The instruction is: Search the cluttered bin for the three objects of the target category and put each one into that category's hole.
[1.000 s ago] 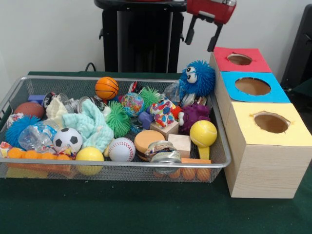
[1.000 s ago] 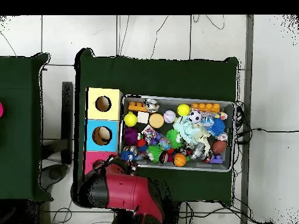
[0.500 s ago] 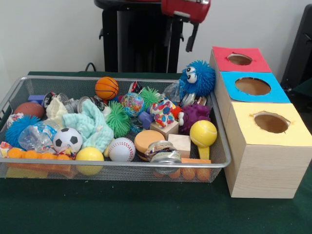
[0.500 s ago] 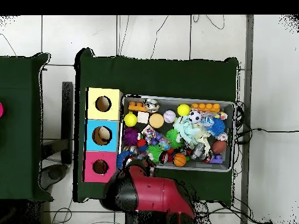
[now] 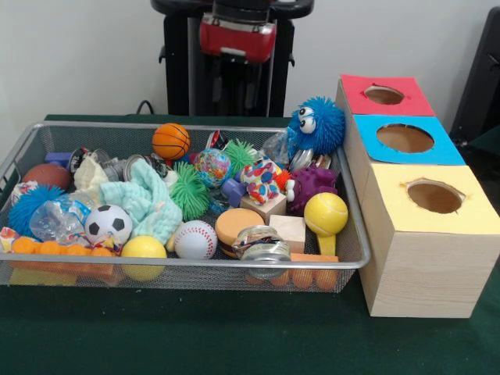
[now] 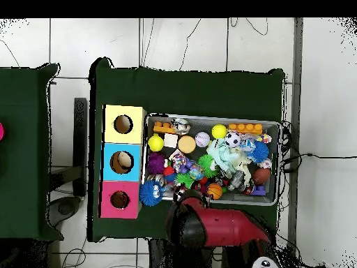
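Wire mesh bin on green-covered table, packed with toys; beside it a wooden box with three holes in a row: red hole, blue hole, yellow hole. Among the clutter: orange basketball toward the bin's far side; soccer ball, baseball and plain yellow ball along the near wall; second yellow ball close to the box; fuzzy blue creature with eyes perched at the far corner next to the red hole; purple fuzzy toy just below it; mint-green cloth in the middle; green spiky ball touching the cloth. Red gripper low by the bin's far edge, apart from everything inside; fingers not made out against the dark pedestal, so open or closed cannot be told. From overhead, red arm over the bin's edge nearest the base.
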Robot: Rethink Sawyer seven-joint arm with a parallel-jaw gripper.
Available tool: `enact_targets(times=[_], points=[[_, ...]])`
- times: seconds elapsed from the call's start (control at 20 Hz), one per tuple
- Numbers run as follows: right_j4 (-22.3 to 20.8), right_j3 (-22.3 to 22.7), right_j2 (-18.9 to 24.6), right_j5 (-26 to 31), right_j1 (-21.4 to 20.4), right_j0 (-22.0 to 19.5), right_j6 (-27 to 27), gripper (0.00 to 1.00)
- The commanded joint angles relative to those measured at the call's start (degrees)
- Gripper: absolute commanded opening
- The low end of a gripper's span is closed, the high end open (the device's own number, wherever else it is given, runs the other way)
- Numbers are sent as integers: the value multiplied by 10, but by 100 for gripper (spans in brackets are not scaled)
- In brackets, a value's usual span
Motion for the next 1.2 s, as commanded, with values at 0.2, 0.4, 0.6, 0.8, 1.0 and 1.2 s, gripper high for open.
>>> enact_targets(times=[0.2, 0.4, 0.6, 0.8, 1.0, 1.2], points=[[-137, -21, 219, 54, 77, -190, -154, 100], [-163, -30, 258, 84, 91, -243, -171, 100], [-190, -38, 286, 97, 109, -279, -175, 100], [-203, -43, 309, 119, 115, -304, -181, 100], [-220, -57, 330, 139, 128, -327, -192, 100], [-236, -78, 352, 163, 149, -355, -219, 100]])
